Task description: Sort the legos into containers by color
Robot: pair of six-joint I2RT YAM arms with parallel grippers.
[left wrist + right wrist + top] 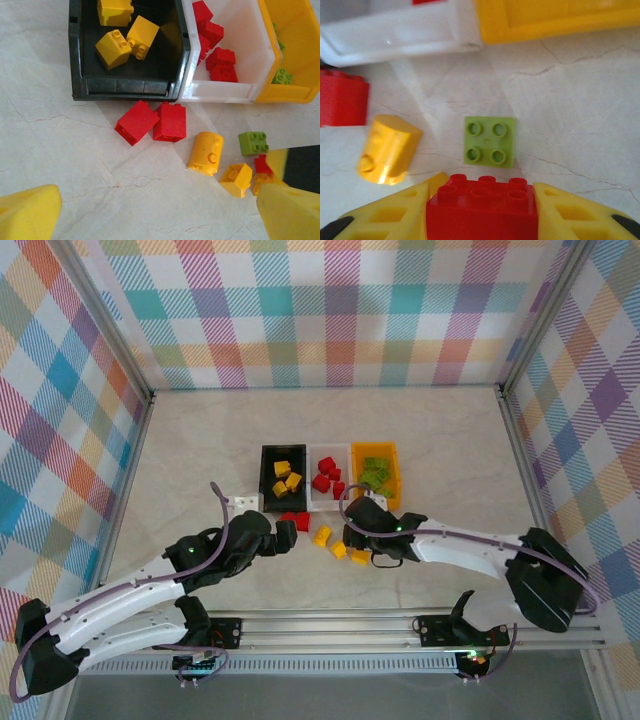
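Observation:
My right gripper (482, 197) is shut on a red lego (482, 212), held just above the table. A lime green lego (490, 140) lies studs-up right in front of it, and a yellow-orange cylinder piece (387, 149) to its left. My left gripper (160, 215) is open over bare table, short of two red legos (150, 122) that lie before the black bin (125, 90). The black bin holds yellow legos (286, 478), the white bin (314, 490) red ones, and the orange-yellow bin (390, 485) green ones.
The three bins stand side by side mid-table. Loose yellow legos (339, 549) lie between the two grippers, one small yellow brick (236, 179) close to the right gripper (358, 540). Open tabletop lies to the left and right of the bins; checkered walls surround the table.

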